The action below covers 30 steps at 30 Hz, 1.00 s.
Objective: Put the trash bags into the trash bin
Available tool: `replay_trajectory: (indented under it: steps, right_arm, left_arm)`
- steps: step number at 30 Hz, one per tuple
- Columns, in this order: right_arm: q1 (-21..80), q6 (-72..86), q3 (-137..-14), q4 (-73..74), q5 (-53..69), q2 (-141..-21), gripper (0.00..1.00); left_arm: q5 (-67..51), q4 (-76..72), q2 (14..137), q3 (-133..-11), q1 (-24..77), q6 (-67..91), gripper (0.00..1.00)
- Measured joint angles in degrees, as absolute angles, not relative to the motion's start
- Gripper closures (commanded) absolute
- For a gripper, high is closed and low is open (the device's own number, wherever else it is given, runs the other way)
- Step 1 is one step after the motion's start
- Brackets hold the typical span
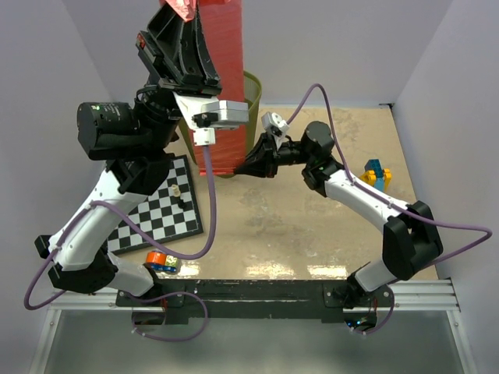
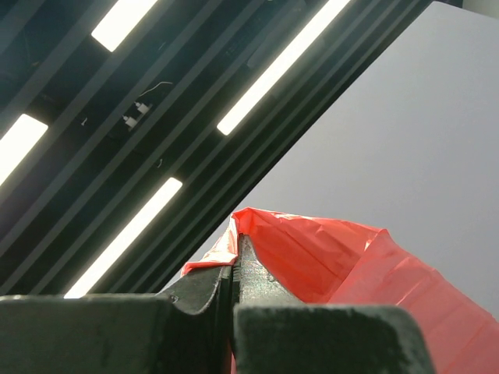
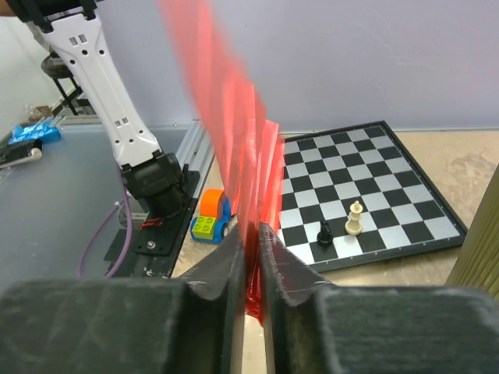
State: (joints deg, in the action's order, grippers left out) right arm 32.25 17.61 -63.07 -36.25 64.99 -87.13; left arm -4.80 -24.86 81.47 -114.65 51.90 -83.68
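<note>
Two-arm rig at the near edge of the table (image 1: 312, 226), seen from above and from both wrists. Nearest the arm bases, a small orange, blue and green toy vehicle (image 1: 162, 261) is lying just beside the left arm's base, close to the near corner of a black-and-white chessboard (image 1: 160, 206). On the board a white chess piece (image 3: 355, 218) and a black chess piece (image 3: 324, 232) are standing upright just beside each other. On the right side of the table, a cluster of yellow and blue toy blocks (image 1: 376, 174) is sitting well apart from everything else. Toward the middle, the right fingers (image 1: 243, 165) are reaching leftward and are pinching the lower end of the trash bag (image 1: 222, 62); the right wrist view shows them pressed almost together with the red film caught between them. The trash bag, a long crinkly red strip, is hanging stretched from that grip up to the left fingers (image 1: 185, 17), which are being held high above the table. In the left wrist view these fingers are standing fully closed on the bag's top edge, with ceiling light strips (image 2: 269, 78) showing behind. The bag is suspended in the air in front of the trash bin (image 1: 254, 93), covering most of it; only parts of the olive-green bin are showing at the bag's left and right edges.
</note>
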Motion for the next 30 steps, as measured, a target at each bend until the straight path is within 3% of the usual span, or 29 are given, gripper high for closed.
replay_trajectory:
  steps: [7, 11, 15, 16, 20, 25, 30]
  right_arm:
    - [31.55, 15.40, -64.16, -31.31, 66.61, -86.72, 1.00]
    - [29.87, -2.90, -72.51, -6.09, 61.34, -85.93, 1.00]
    - [28.82, -23.07, -79.33, 17.85, 51.27, -85.06, 1.00]
    - [28.82, -26.39, -79.61, 22.63, 48.49, -84.97, 1.00]
    - [28.93, -33.98, -79.75, 37.78, 39.97, -87.31, 1.00]
    - [28.97, -37.36, -80.03, 50.24, 29.80, -93.01, 1.00]
    - [28.97, -37.63, -81.69, 57.36, 23.92, -93.41, 1.00]
  left_arm:
    - [-3.22, -24.23, 78.43, -108.42, 50.78, -83.66, 1.00]
    - [0.93, -21.15, 68.36, -92.44, 45.21, -78.76, 1.00]
    - [7.11, -14.68, 54.35, -73.54, 39.35, -63.42, 0.99]
    - [8.08, -12.03, 50.24, -68.34, 38.52, -58.76, 0.94]
    - [6.48, -0.27, 37.32, -52.73, 38.00, -44.82, 0.61]
    - [-0.84, 12.03, 28.84, -39.07, 38.00, -41.08, 0.45]
    - [-5.72, 17.19, 25.74, -34.70, 38.00, -43.77, 0.30]
